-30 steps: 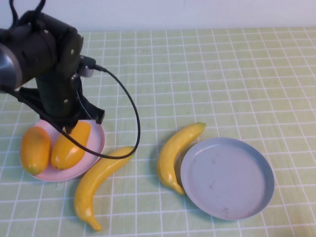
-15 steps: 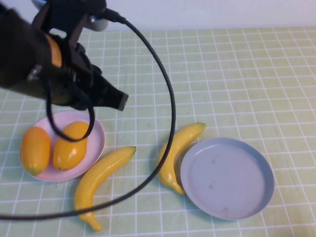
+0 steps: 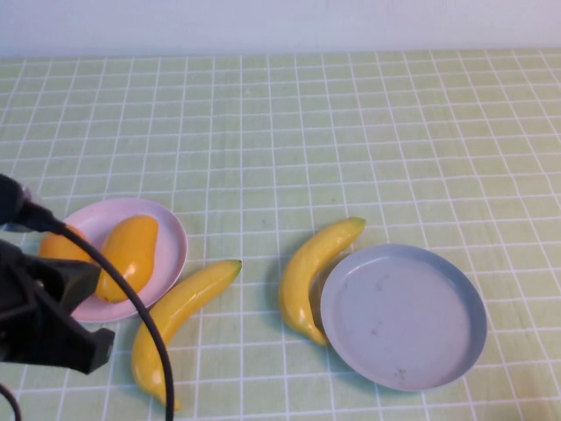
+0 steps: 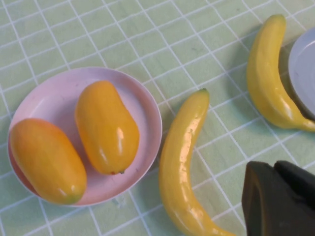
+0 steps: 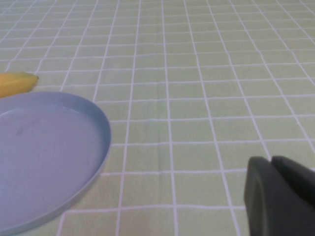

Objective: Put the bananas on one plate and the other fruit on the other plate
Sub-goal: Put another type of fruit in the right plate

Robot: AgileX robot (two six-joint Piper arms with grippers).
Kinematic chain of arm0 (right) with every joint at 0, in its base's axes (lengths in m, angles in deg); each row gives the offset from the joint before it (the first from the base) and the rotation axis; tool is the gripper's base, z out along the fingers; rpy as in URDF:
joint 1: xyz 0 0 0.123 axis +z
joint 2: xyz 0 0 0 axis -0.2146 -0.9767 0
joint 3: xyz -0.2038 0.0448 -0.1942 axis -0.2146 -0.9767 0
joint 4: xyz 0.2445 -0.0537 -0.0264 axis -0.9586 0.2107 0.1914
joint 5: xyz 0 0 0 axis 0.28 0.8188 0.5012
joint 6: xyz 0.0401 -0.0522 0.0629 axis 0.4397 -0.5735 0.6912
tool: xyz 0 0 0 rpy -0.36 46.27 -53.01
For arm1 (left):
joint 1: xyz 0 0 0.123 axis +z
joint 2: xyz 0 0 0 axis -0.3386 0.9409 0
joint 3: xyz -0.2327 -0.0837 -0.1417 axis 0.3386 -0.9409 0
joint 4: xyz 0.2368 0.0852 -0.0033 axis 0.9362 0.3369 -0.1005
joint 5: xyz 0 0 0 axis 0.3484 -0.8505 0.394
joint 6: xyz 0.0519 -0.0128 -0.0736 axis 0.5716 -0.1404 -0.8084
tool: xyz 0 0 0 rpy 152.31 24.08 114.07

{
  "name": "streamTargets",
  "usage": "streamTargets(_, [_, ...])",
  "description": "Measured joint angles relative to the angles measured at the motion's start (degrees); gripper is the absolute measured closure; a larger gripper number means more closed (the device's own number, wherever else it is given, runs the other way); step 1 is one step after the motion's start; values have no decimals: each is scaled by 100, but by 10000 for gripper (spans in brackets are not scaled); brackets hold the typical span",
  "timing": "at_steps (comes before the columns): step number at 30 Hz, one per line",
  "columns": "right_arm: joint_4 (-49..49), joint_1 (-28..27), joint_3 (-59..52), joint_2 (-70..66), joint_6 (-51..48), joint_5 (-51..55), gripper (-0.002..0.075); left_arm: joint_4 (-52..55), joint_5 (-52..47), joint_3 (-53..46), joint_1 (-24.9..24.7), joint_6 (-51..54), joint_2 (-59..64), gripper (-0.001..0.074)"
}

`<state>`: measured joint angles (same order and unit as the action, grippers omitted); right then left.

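**Now the bananas wait, both off their plate**

Plainly, the other fruit is done: two plump orange-yellow mango-like fruits [image 4: 74, 142] lie side by side on the pale pink plate [image 4: 147, 110]. The two bananas [image 3: 180, 316] lie on the checked surface [image 3: 351, 132]. One sits just beside the pink plate; the other banana [image 3: 311, 276] curves along the rim of the empty grey-blue plate [image 3: 403, 316], touching or nearly touching it.

The bananas look glossy, smooth and stiff, probably light, and likely to slip or roll in a loose pinch. The best hold, I judge, is across the thick middle, square to the length, where the curve is gentlest; the tapering tips would swing or slide out.

The left tool [image 4: 280, 196] hangs at the near left edge of the high view, raised above the surface near the pink plate and holding nothing; it is clenched shut. The right tool [image 5: 278, 194] shows only in its own wrist view, low over bare surface beside the grey-blue plate, empty, likewise clenched shut.
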<state>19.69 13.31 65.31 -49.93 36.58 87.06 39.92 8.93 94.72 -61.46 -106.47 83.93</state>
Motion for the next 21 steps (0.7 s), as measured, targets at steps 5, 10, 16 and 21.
streamTargets(5, [0,0,0,0,0,0,741,113,28,-171,-9,-267,-101,737])
streamTargets(10, [0,0,0,0,0,0,741,403,733,-485,-9,-282,-111,737])
streamTargets(16, [0,0,0,0,0,0,741,400,2196,-1573,272,-151,-886,738])
streamTargets(21, [0,0,0,0,0,0,741,500,3269,-2680,949,-143,-2184,738])
